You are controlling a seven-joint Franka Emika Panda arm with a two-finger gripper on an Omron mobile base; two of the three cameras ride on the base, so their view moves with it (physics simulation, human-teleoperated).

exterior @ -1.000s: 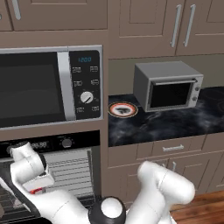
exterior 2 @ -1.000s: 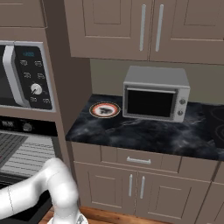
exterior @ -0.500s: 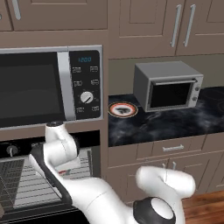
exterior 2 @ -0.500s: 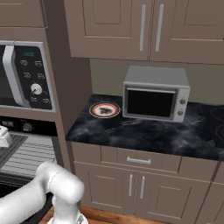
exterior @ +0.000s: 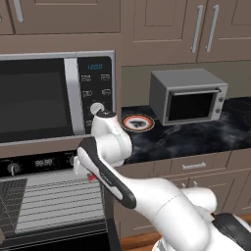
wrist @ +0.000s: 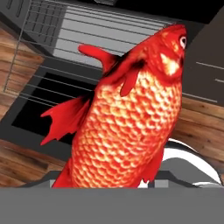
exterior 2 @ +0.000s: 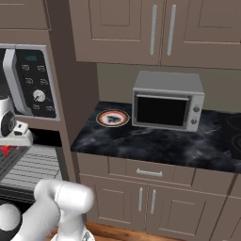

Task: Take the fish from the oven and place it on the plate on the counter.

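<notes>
The hand [exterior: 87, 174] gripped the red fish [wrist: 131, 118], just out in front of the oven [exterior: 44, 206]. The fish's long body ran along the hand. The plate [exterior: 138, 123] sat on the tabletop [exterior: 196, 137], up and right of the oven.

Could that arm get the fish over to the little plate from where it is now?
Probably yes. The tool holds the fish out in front of the oven, and the plate sits bare on the counter with nothing between them; the toaster oven stands beside it.
</notes>
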